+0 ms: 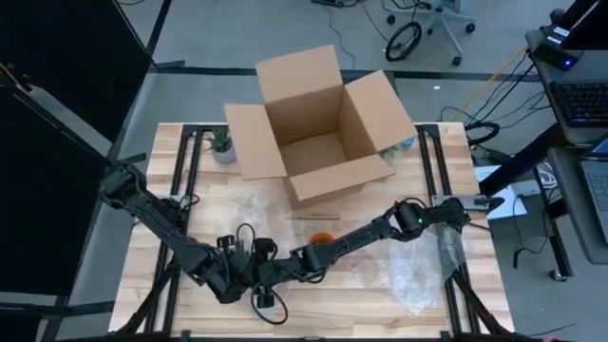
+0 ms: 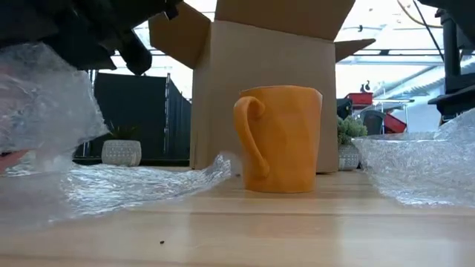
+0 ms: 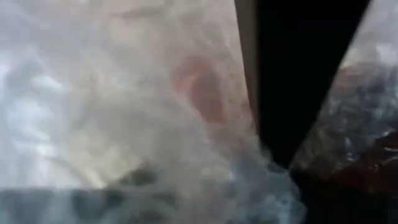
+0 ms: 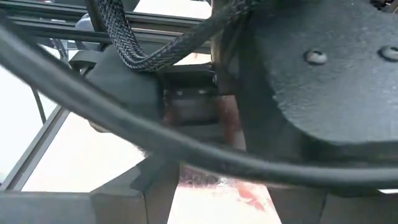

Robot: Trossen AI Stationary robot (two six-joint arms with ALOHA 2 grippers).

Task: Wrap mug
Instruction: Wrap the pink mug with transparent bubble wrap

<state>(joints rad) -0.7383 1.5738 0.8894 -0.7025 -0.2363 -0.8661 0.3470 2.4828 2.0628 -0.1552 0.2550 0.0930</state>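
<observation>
While the high view shows the orange mug only as a small patch half hidden by the right arm, the low view shows it whole: upright on the wooden surface, handle turned toward the side of the lifted wrap, bare of any covering. From above, the mug sits just in front of the open cardboard box, nearer the surface's front edge. The left hand and the right hand meet close together just beside the mug, on its front-left side; I cannot tell how wide either hand stands, though bubble wrap is raised off the surface beside the mug in the low view, under a dark arm. The left wrist view is filled with clear wrap pressed close to the lens, and the right wrist view shows dark cables and arm parts, with something reddish between the fingers and parts of the bright table. More bubble wrap lies crumpled to the right of the mug. A small potted plant stands beside the box's left flap. Behind the box, an office chair stands on the grey floor.
</observation>
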